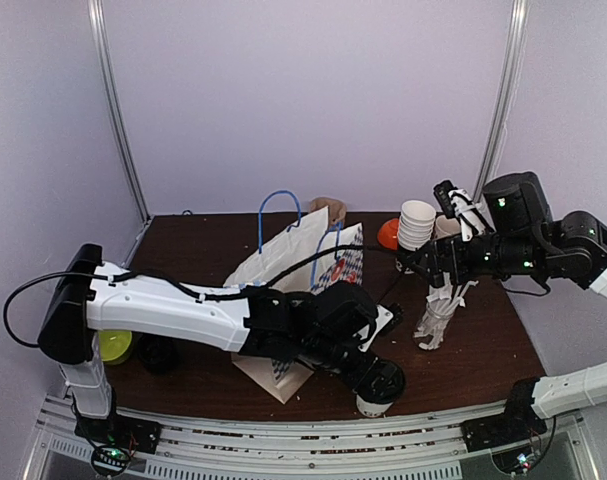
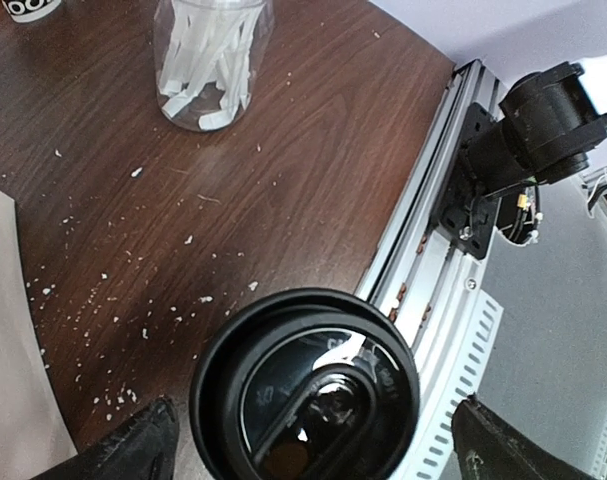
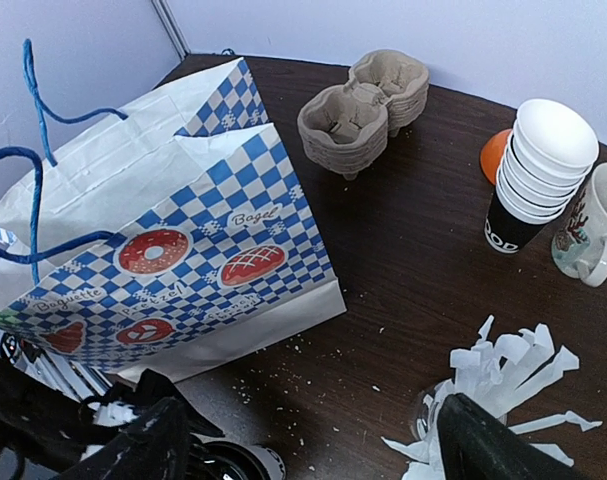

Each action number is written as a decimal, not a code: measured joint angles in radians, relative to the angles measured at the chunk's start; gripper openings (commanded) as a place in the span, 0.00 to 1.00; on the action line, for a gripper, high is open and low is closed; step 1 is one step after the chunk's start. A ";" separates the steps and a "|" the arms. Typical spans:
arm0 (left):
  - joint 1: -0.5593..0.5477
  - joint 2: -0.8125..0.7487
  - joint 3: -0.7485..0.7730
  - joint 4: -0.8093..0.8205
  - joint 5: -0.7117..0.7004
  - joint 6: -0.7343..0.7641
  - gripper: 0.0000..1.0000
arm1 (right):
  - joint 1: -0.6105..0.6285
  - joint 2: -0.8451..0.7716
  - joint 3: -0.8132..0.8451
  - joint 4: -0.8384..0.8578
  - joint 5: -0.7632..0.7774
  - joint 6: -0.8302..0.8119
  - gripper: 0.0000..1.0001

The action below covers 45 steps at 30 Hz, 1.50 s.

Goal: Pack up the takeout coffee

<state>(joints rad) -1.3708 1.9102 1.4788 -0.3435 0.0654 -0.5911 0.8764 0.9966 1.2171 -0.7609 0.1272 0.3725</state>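
Observation:
The takeout coffee cup [image 2: 308,390], small with a black round lid, stands upright near the table's front edge beside the metal rail; the same cup [image 1: 375,403] shows under my left arm. My left gripper [image 2: 318,452] is open, one finger on each side of the lid with small gaps. Brown pulp carrier trays [image 3: 363,110] sit stacked at the back of the table, behind the bag. My right gripper [image 3: 313,450] is open and empty, hanging above the table beside the glass of straws [image 3: 503,390]. From above, the right gripper [image 1: 430,264] hovers over that glass.
A blue-and-white checked paper bag [image 3: 163,230] lies left of centre with blue cord handles. A stack of paper cups [image 3: 543,170], a mug [image 3: 593,225] and an orange object [image 3: 493,155] stand at the back right. A yellow-green object [image 1: 113,345] sits front left. White crumbs dot the table.

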 measured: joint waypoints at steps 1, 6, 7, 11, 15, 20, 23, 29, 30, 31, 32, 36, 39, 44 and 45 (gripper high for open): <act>-0.001 -0.010 -0.001 -0.007 0.000 0.000 0.98 | 0.000 -0.001 0.000 0.001 -0.004 0.002 0.94; -0.023 -0.087 -0.008 -0.048 -0.025 -0.001 0.99 | 0.000 -0.007 -0.015 0.004 -0.051 -0.001 0.95; -0.035 -0.117 -0.018 -0.058 -0.034 -0.002 0.98 | 0.000 -0.005 -0.018 0.001 -0.071 -0.002 0.96; -0.095 -0.262 -0.068 -0.108 -0.070 -0.013 0.98 | 0.007 0.004 -0.068 -0.010 -0.173 -0.002 0.98; -0.141 -0.441 -0.138 -0.151 -0.116 -0.040 0.98 | 0.085 0.018 -0.134 -0.040 -0.200 0.019 1.00; -0.140 -0.635 -0.229 -0.161 -0.238 -0.053 0.98 | 0.266 0.069 -0.166 -0.052 -0.162 0.072 1.00; -0.140 -0.716 -0.256 -0.162 -0.353 -0.051 0.98 | 0.344 0.121 -0.172 -0.051 -0.119 0.106 1.00; -0.140 -0.805 -0.295 -0.153 -0.586 -0.044 0.98 | 0.423 0.223 -0.177 -0.052 -0.047 0.158 1.00; -0.139 -0.816 -0.306 -0.151 -0.615 -0.044 0.98 | 0.430 0.233 -0.177 -0.052 -0.040 0.163 1.00; -0.139 -0.827 -0.319 -0.150 -0.639 -0.045 0.98 | 0.435 0.239 -0.177 -0.052 -0.038 0.169 1.00; -0.139 -0.838 -0.333 -0.150 -0.661 -0.045 0.98 | 0.440 0.244 -0.177 -0.051 -0.037 0.175 1.00; -0.138 -0.880 -0.383 -0.148 -0.721 -0.054 0.98 | 0.454 0.264 -0.177 -0.043 -0.034 0.186 1.00; -0.138 -0.917 -0.416 -0.145 -0.749 -0.062 0.98 | 0.458 0.286 -0.184 -0.035 -0.032 0.192 1.00; -0.138 -0.963 -0.435 -0.144 -0.781 -0.078 0.98 | 0.459 0.330 -0.193 -0.032 -0.016 0.200 1.00; -0.138 -0.968 -0.437 -0.144 -0.785 -0.082 0.98 | 0.459 0.335 -0.193 -0.031 -0.008 0.200 1.00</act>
<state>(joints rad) -1.5089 0.9421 1.0416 -0.4873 -0.7200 -0.6731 1.3357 1.3315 1.0237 -0.7914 0.1196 0.5724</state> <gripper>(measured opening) 0.984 0.999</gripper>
